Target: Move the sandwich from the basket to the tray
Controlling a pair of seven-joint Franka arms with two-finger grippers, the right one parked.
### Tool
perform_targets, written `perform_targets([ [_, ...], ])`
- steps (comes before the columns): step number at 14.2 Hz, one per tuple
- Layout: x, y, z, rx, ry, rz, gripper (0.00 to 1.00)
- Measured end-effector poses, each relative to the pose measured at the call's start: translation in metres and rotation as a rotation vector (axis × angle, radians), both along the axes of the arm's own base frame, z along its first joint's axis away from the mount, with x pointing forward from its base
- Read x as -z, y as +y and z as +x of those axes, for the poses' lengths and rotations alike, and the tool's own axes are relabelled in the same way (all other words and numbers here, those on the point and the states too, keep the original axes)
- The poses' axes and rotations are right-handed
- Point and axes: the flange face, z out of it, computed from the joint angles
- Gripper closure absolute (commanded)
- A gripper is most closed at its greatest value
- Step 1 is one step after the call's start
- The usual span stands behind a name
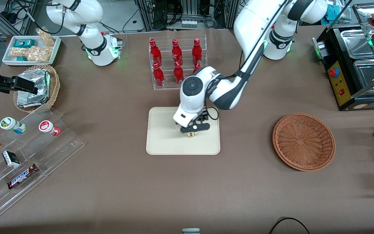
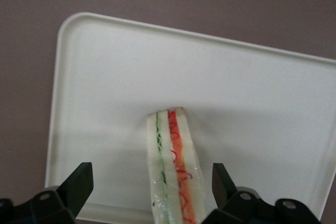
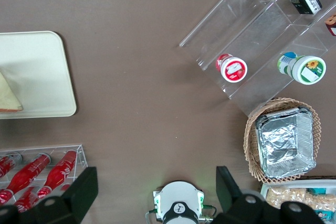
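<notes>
- Moving well above the tray (image 1: 161, 143), the gripper (image 1: 194, 129) has its fingers (image 2: 79, 182) spread wide, clear of the sandwich (image 2: 173, 171) below; it grips nothing
- The sandwich stands on edge on the tray, below the fingers; the basket (image 1: 304, 141) sits empty, well apart
- Risk: the thin wedge looks tippy; it could still topple, though the fingers are already clear above it

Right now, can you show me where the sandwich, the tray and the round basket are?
sandwich (image 2: 172, 171): left wrist view, on its white bread edge.
tray (image 1: 164, 130): front view, on a bare part of its floor.
basket (image 1: 304, 142): front view, on its woven bottom.
gripper (image 1: 193, 130): front view, over the sandwich.
</notes>
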Motion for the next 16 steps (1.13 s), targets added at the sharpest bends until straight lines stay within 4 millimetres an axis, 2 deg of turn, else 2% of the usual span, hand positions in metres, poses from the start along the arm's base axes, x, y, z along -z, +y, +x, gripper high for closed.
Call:
perform_targets([
  [3,-0.070,0.063,0.032,-0.049,0.027,0.024,0.00],
  [5,-0.111,0.104,0.041,-0.043,0.069,0.019,0.00],
  [11,-0.191,0.245,0.048,0.021,0.243,0.054,0.00],
  [14,-0.226,0.317,0.042,0.043,0.309,0.046,0.00],
  [16,-0.247,0.353,0.032,0.056,0.340,0.036,0.00],
])
